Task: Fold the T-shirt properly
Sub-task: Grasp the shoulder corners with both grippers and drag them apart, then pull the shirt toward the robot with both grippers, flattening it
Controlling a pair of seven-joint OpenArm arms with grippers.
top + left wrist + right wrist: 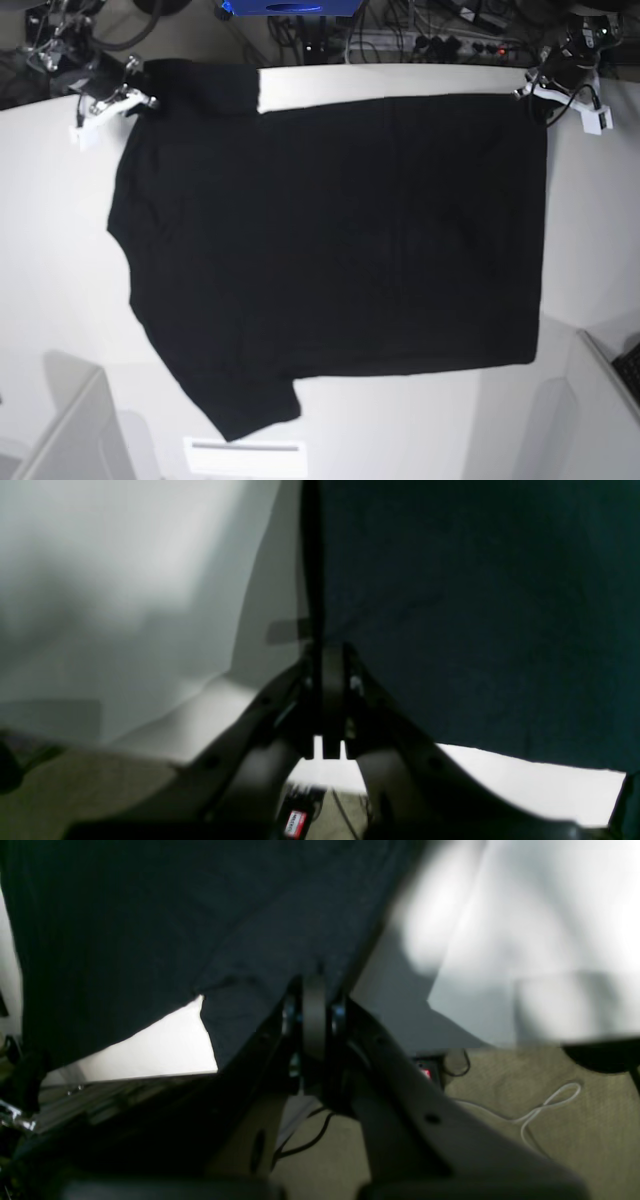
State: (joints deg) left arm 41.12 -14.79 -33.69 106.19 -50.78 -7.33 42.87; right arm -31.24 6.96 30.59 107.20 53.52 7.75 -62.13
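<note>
The left gripper is closed, its jaws pinching an edge of the T-shirt, whose dark cloth fills the right side of the left wrist view. In the base view this gripper sits at the shirt's far right corner, at the hem end. The right gripper is also clamped tight on black fabric; in the base view it holds the far left corner, near the sleeve and shoulder.

Between the two grippers, the T-shirt's far edge is held up well off the white table, the rest sloping down toward the near side, plain black side up, with no print visible. One sleeve reaches toward the near edge at lower left, and the other is at the far left corner beside the right gripper.

The step in hand appears to be taking the far edge to fold it over toward the near edge. To do it well, both arms should probably stay level with each other, keep the edge taut between them so it does not sag, travel at matched speed, and lay the far edge squarely along the near edge before letting go. Uneven pulling could skew the fold or drag the whole shirt.

Counted: one T-shirt, two grippers, one table, and one small white label lying on the table near the front edge.
</note>
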